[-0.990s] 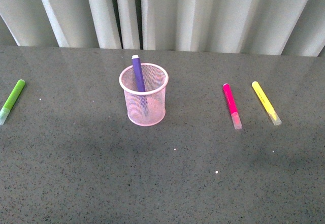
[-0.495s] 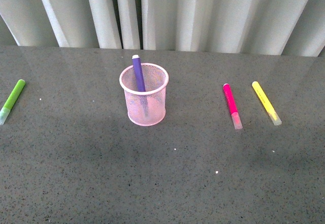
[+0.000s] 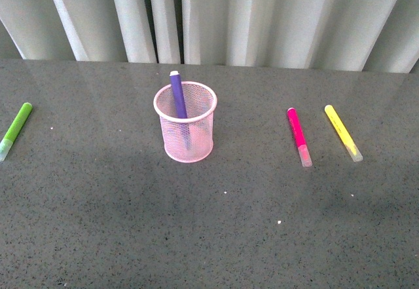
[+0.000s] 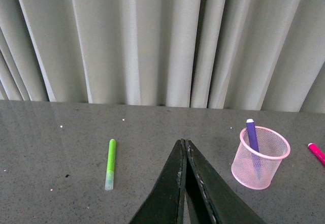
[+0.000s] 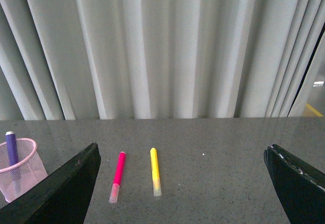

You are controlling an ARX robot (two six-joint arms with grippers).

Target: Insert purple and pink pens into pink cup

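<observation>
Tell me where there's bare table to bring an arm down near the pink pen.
Widest bare stretch: between the pink cup and the pink pen, plus all the near table. Tightest: the gap between pink pen and yellow marker.

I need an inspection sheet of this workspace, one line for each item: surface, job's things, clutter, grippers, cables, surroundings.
Surface: dark grey speckled table, a few pale specks.
Job's things: purple pen stands inside the pink cup; pink pen lies flat on the table, right of the cup.
Clutter: green marker at far left; yellow marker beside the pink pen, not touching.
Grippers: left gripper shut, holding nothing; right gripper open, holding nothing.
Cables: nothing seen.
Surroundings: pale pleated curtain behind the table.
</observation>
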